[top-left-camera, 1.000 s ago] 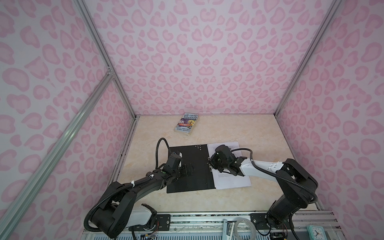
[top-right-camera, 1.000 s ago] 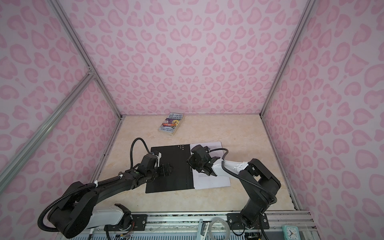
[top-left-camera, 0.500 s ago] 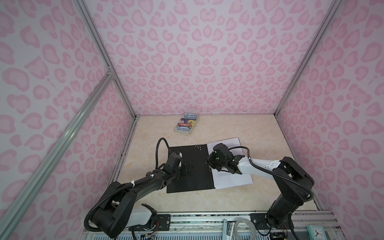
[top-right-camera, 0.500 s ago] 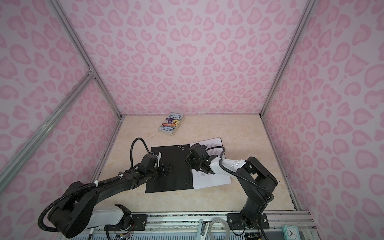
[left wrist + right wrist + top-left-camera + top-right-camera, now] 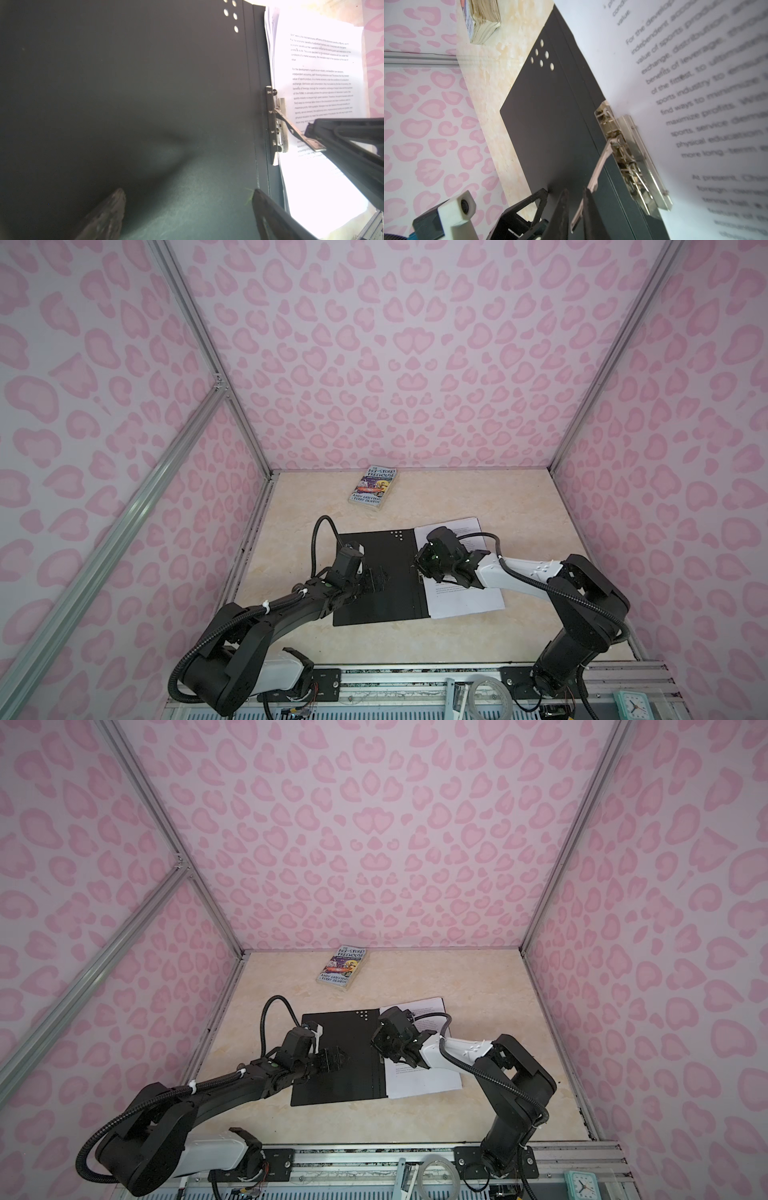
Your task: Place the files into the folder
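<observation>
Right hand point(image 5: 575, 190) eased open around clip lever point(image 5: 602, 162), far corner of files point(image 5: 465, 597) shifted back

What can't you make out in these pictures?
Half of the folder: covered by the papers in both top views.
Number of sheets: stack edge too thin, glare-washed in the left wrist view.
Grip of the right gripper: in the right wrist view the clip lever sits between its fingers; pinched or not is unclear.
Cover of the book: cut off at the right wrist view's edge.
</observation>
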`<move>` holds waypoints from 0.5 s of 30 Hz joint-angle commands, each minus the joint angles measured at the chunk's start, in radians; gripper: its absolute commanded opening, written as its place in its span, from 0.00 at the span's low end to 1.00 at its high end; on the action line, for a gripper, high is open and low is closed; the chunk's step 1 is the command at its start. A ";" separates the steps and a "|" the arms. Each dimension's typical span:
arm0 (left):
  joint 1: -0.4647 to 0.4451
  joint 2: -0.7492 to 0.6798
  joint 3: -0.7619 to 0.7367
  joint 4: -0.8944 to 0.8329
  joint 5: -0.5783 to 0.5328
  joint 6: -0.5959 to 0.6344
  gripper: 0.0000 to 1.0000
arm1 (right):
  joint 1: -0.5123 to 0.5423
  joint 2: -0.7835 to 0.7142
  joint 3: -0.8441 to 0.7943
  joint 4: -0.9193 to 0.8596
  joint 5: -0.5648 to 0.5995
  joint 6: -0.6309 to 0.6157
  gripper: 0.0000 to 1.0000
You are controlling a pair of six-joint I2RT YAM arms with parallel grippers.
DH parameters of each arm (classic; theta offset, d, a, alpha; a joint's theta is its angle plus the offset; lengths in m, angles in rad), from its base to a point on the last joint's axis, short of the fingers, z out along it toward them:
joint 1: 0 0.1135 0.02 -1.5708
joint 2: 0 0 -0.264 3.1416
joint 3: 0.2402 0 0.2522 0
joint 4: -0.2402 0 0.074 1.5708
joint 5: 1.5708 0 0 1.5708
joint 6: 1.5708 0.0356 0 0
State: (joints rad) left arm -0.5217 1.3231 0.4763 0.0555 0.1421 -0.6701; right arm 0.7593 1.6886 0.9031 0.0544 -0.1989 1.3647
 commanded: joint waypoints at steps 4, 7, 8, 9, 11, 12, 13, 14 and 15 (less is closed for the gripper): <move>0.002 0.008 -0.001 -0.072 0.011 -0.009 0.97 | 0.009 0.003 -0.006 -0.019 -0.028 -0.015 0.17; 0.002 0.010 -0.001 -0.073 0.011 -0.009 0.97 | 0.009 0.003 -0.007 -0.016 -0.031 -0.015 0.17; 0.003 0.010 -0.001 -0.072 0.011 -0.009 0.97 | 0.008 0.003 -0.007 -0.020 -0.033 -0.015 0.17; 0.003 0.011 -0.001 -0.072 0.012 -0.009 0.97 | 0.009 0.001 -0.009 -0.020 -0.031 -0.018 0.17; 0.003 0.012 -0.001 -0.072 0.011 -0.009 0.97 | 0.012 -0.002 -0.009 -0.030 -0.027 -0.031 0.16; 0.003 0.012 -0.001 -0.072 0.011 -0.009 0.97 | 0.013 -0.002 -0.009 -0.038 -0.024 -0.036 0.16; 0.003 0.012 0.000 -0.072 0.010 -0.010 0.97 | 0.014 -0.004 -0.013 -0.046 -0.021 -0.039 0.15; 0.003 0.012 -0.001 -0.072 0.011 -0.011 0.97 | 0.014 -0.004 -0.015 -0.051 -0.019 -0.042 0.15; 0.003 0.013 0.000 -0.072 0.011 -0.010 0.97 | 0.014 -0.003 -0.017 -0.053 -0.017 -0.045 0.15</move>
State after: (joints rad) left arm -0.5190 1.3254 0.4770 0.0582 0.1482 -0.6701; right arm 0.7670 1.6840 0.8986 0.0399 -0.1978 1.3403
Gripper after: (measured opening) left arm 0.971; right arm 0.156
